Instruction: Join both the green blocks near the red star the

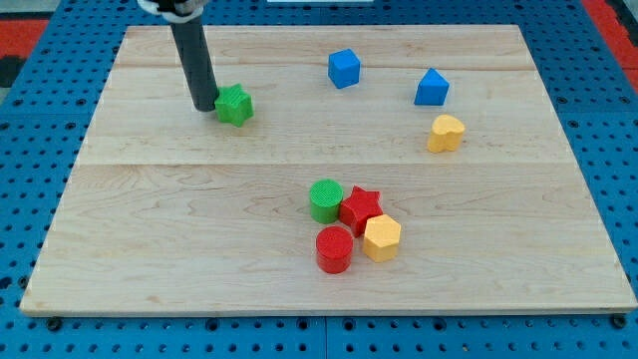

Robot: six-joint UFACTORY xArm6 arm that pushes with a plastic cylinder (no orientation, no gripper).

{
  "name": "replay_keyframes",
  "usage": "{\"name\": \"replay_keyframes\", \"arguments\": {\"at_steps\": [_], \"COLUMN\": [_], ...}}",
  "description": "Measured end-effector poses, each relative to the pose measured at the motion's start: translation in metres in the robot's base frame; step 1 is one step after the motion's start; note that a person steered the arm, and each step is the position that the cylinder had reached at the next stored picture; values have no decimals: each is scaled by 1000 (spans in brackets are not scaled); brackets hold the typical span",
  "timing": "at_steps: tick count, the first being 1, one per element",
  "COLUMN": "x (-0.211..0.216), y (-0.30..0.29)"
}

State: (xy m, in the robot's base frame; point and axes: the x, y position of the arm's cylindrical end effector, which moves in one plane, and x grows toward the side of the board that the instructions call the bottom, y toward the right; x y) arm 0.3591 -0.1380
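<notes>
A red star [360, 208] lies low on the board, a little right of centre. A green cylinder [325, 199] touches its left side. A green star-shaped block [235, 105] sits in the upper left part of the board. My tip [204, 106] rests right against the left side of this green star. The dark rod rises from it to the view's top.
A red cylinder [334, 249] and a yellow hexagon [381, 237] sit just below the red star, touching it. A blue cube [344, 68] and another blue block [431, 88] lie at the upper right, with a yellow heart-shaped block [446, 133] below them. The wooden board [150, 229] ends on all sides.
</notes>
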Motion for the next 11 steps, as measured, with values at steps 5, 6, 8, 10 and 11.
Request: {"name": "replay_keyframes", "arguments": {"at_steps": [5,6,8,10,11], "x": [-22,-65,-15,2,19], "y": [-6,-32,15,84,107]}}
